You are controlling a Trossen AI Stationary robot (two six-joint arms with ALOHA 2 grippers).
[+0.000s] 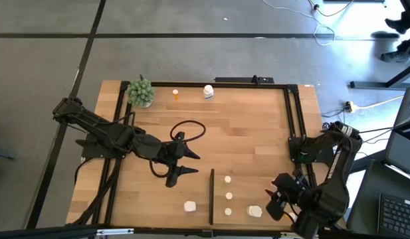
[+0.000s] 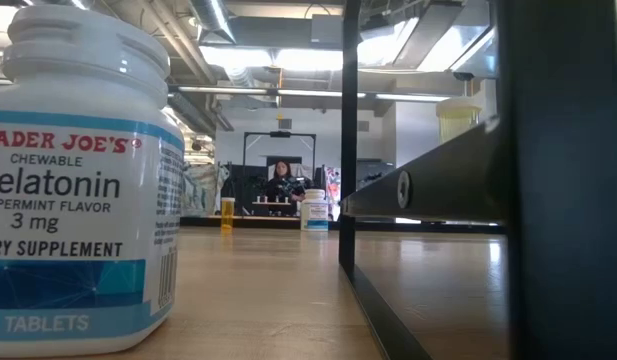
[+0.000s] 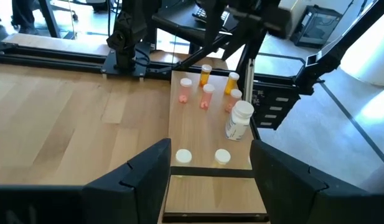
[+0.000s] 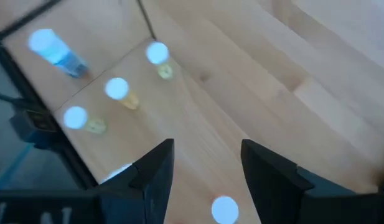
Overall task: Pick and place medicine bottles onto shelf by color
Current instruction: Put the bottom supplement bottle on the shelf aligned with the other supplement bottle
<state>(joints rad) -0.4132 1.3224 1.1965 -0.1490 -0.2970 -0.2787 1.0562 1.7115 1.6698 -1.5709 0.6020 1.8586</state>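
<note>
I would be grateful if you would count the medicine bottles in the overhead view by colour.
Orange bottles with white caps: 2
Pale yellow bottles with white caps: 3
White bottles: 3
Total: 8

Bare tabletop (image 1: 251, 133) lies open across the centre and right, while a looped black cable (image 1: 189, 129) and a thin black strip (image 1: 211, 196) obstruct the near-centre.
</note>
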